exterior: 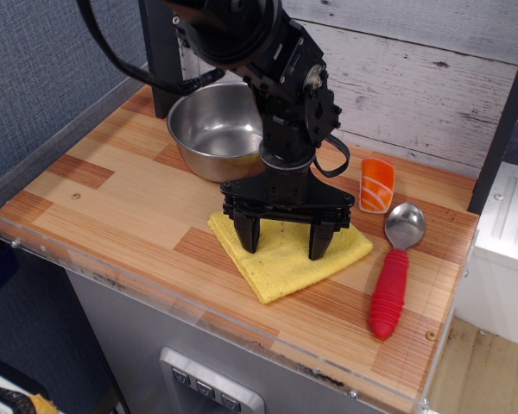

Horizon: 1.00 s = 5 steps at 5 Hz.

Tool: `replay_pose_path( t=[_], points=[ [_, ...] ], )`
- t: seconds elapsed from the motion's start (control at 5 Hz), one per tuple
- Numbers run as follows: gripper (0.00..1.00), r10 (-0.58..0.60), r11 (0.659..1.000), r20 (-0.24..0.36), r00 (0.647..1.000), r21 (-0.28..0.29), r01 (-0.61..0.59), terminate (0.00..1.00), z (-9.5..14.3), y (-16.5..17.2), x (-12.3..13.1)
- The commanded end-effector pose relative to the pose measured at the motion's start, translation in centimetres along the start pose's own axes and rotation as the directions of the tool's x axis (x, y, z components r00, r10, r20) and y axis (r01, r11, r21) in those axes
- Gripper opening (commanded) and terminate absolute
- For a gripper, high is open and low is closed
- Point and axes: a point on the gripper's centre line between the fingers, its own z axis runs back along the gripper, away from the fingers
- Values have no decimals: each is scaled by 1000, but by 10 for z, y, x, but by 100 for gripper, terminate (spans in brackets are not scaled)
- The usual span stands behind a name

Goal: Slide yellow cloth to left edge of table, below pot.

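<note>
The yellow cloth [285, 263] lies flat on the wooden table [112, 190], right of centre and in front of the steel pot [214, 129]. My black gripper [285, 242] points straight down over the cloth with its two fingers spread apart. The fingertips [250, 240] rest on or just above the cloth's surface. The fingers hold nothing between them. The arm hides the cloth's back edge and the pot's right rim.
A spoon with a red handle [391, 283] lies to the right of the cloth. An orange and white piece [377, 185] sits behind the spoon. A clear acrylic rim [60, 129] borders the table's left and front edges. A white plank wall stands behind.
</note>
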Motion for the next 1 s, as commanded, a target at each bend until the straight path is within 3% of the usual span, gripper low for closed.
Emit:
replay_pose_path(
  t=[0.0, 0.2, 0.8],
  points=[
    [100, 18, 1000, -17, 1000, 5, -18, 0, 8, 17, -11],
    [100, 72, 997, -48, 996, -12, -73, 0, 12, 35, -15],
    [100, 150, 988, -47, 988, 55, -148, 0, 11, 71, -12]
  ],
)
